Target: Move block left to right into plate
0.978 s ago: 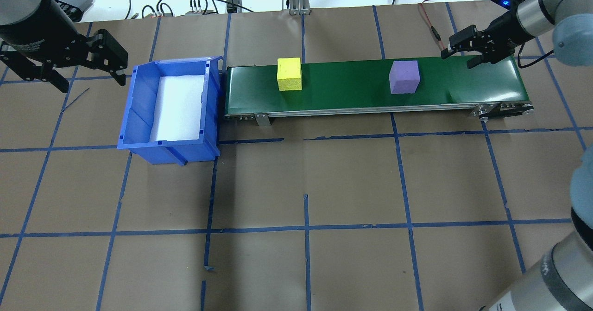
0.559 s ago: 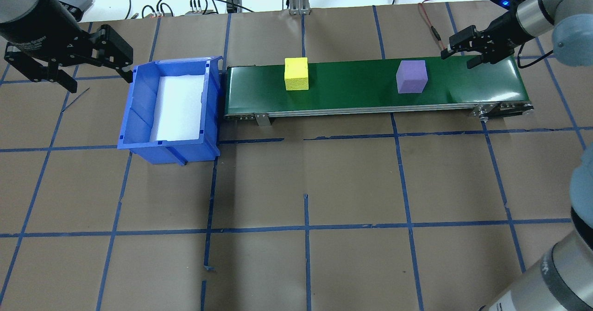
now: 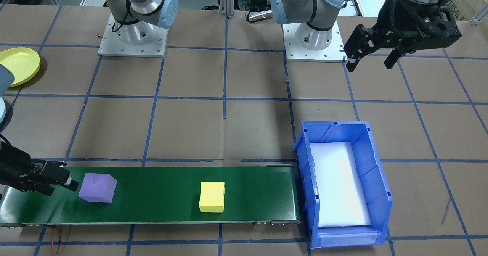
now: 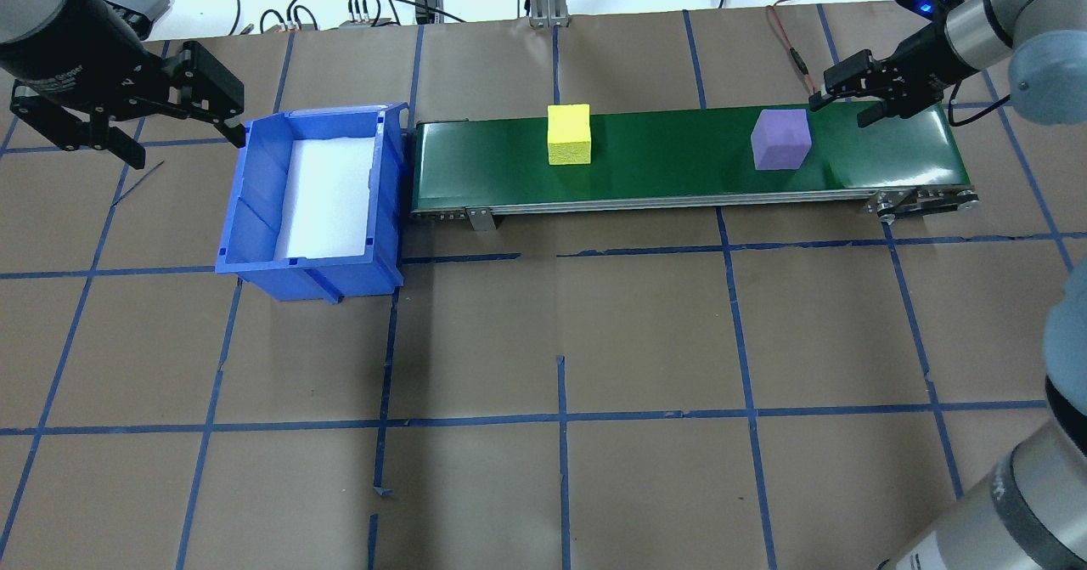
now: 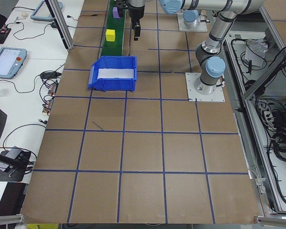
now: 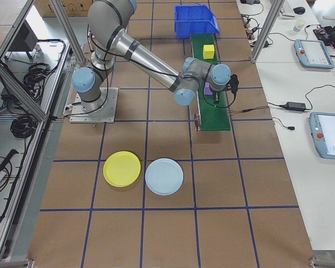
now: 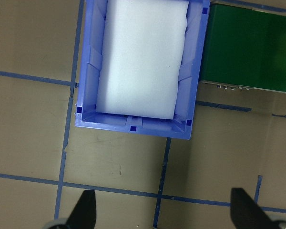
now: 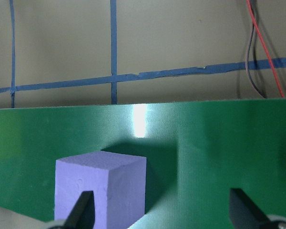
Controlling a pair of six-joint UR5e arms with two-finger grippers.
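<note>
Front view: my right gripper (image 3: 63,181) sitting open and empty at lower left beside the purple block (image 3: 97,188) on the green belt (image 3: 160,198), yellow plate (image 3: 18,65) lying at upper left, overhead view: my left gripper (image 4: 183,124) hanging open and empty at upper left by the blue bin (image 4: 255,205), yellow block (image 4: 569,134) sitting mid-belt.

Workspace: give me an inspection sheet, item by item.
Surface: brown paper table with a blue tape grid.
Job's things: purple block and yellow block on the green conveyor belt; yellow plate on the table, holding nothing.
Clutter: blue bin with white lining at the belt's end; pale blue plate beside the yellow one.
End effectors: left end effector open, beside the bin; right end effector open, next to the purple block.
Cables: red wire near the belt.
Surroundings: tablets and cables on side benches.
</note>
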